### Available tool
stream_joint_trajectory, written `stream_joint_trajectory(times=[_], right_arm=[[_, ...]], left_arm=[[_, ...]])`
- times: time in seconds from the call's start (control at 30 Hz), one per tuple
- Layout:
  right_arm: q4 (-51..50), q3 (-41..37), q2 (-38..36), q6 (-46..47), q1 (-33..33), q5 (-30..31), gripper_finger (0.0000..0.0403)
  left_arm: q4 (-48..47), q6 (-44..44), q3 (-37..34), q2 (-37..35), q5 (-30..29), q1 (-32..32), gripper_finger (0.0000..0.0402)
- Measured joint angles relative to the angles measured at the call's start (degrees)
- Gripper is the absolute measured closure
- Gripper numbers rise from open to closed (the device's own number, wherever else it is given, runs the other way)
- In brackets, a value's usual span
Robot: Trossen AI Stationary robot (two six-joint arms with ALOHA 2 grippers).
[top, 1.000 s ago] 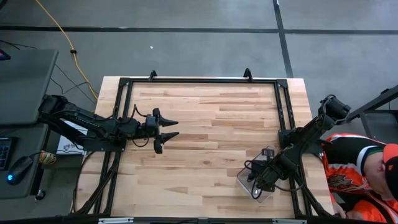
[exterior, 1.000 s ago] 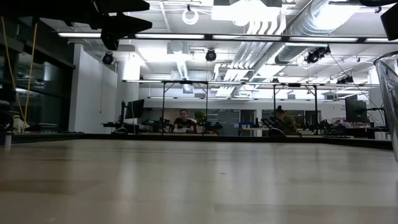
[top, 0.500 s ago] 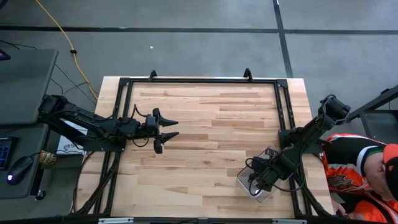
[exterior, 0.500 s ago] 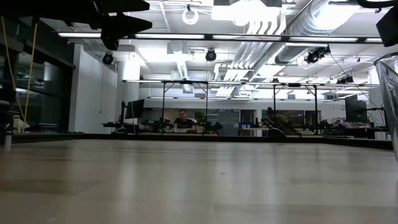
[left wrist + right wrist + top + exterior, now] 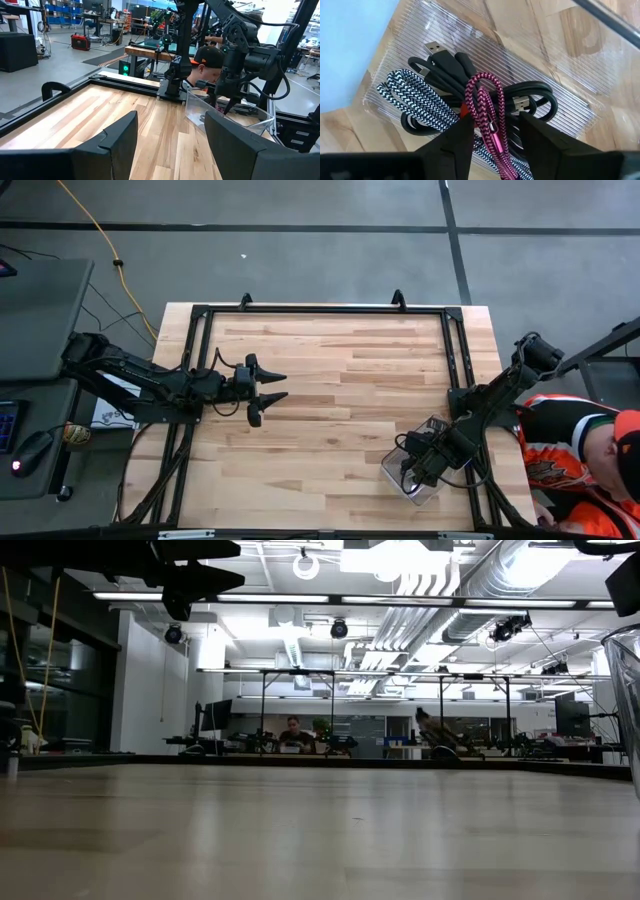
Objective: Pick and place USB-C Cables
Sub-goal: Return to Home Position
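A clear plastic bin (image 5: 392,472) stands on the wooden table near its near right corner. In it lie the USB-C cables. They are a pink braided one (image 5: 482,95) on top, a black one (image 5: 455,65) and a black-and-white braided one (image 5: 407,92). My right gripper (image 5: 418,470) hangs over the bin, pointing down, and is open. Its fingers (image 5: 455,145) stand on either side of the pink cable's lower run. My left gripper (image 5: 283,386) waits open and level above the table's left half, with nothing between its fingers (image 5: 117,137). My right gripper comes from above with one finger on each side of the pink cable (image 5: 492,132). That cable rests on the other cables in the bin. I cannot tell whether either finger still touches it.
A black metal frame (image 5: 320,310) runs round the table's edges. A person in an orange jersey (image 5: 580,450) sits just past the right edge, close to the right arm. Bare wood lies between the two grippers. A yellow cord (image 5: 105,240) lies on the floor.
My right gripper has turned a little about its downward line while staying over the bin. My left arm has kept still.
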Motion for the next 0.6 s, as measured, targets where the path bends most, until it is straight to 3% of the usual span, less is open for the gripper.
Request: stream_joint_trajectory(times=[0.6], right_arm=[[-0.52,0.17,-1.11,-4.46,-0.24,-3.83,0.0256]], left_arm=[[0.0,0.0,0.0,0.0,0.02,0.0,0.019]])
